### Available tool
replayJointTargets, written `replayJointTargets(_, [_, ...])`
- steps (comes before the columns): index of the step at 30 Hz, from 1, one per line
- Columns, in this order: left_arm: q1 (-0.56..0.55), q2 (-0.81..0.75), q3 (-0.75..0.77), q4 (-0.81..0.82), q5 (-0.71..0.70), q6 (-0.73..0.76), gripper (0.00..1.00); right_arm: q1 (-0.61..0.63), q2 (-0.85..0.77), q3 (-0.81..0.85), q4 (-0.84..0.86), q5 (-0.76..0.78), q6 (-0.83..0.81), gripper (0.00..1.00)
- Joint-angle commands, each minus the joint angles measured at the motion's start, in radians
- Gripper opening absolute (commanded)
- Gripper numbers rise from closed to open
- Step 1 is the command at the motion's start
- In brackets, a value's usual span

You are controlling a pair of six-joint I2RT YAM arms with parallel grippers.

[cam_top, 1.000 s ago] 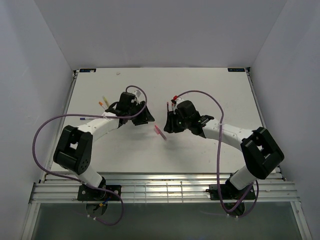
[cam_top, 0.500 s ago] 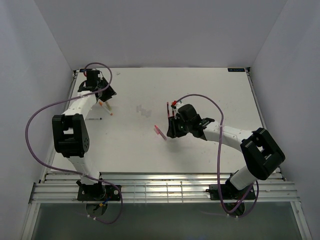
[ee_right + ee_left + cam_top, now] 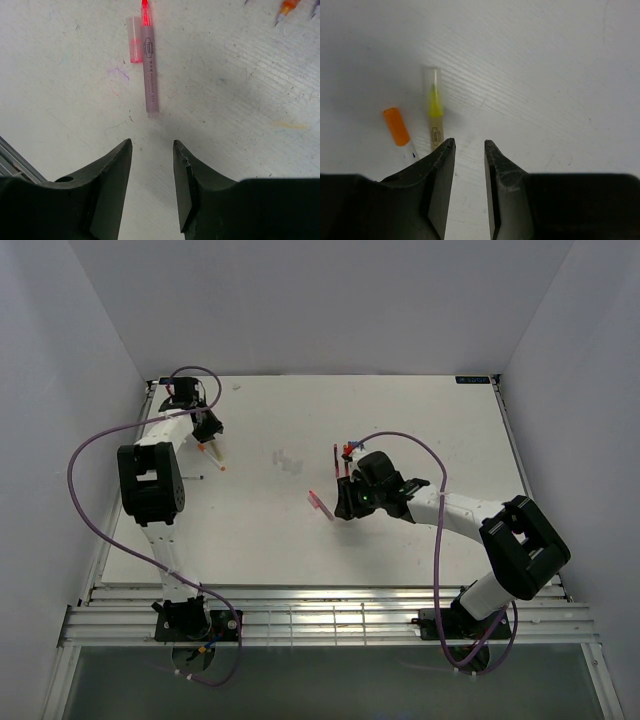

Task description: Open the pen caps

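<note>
In the left wrist view a yellow pen (image 3: 434, 107) with a clear cap and a pen with an orange cap (image 3: 399, 132) lie side by side on the white table. They sit just ahead and left of my left gripper (image 3: 469, 145), which is open and empty. In the right wrist view a pink pen (image 3: 150, 75) lies uncapped, with its pink cap (image 3: 134, 40) beside it. My right gripper (image 3: 151, 144) is open and empty just short of the pen's end. In the top view the left gripper (image 3: 208, 432) is at the far left and the right gripper (image 3: 339, 502) is mid-table.
Two red-and-dark pens (image 3: 343, 452) lie just behind the right gripper. An orange pen tip (image 3: 285, 9) shows at the right wrist view's top right. A small dark piece (image 3: 200, 478) lies near the left arm. Purple cables (image 3: 95, 455) loop off both arms.
My left arm has swung from the table's middle to the far left corner, over the yellow and orange pens. My right arm has barely moved. The pink pen lies as before.
</note>
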Motion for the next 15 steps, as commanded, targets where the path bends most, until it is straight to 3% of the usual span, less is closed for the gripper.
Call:
replayJointTargets(1, [0.028, 0.012, 0.062, -0.018, -0.042, 0.032, 0.40, -0.013, -0.016, -0.019, 0.030, -0.012, -0.023, 0.45])
replayJointTargets(15, [0.055, 0.131, 0.176, -0.044, -0.030, 0.043, 0.39, -0.042, -0.001, -0.040, 0.093, -0.052, -0.019, 0.45])
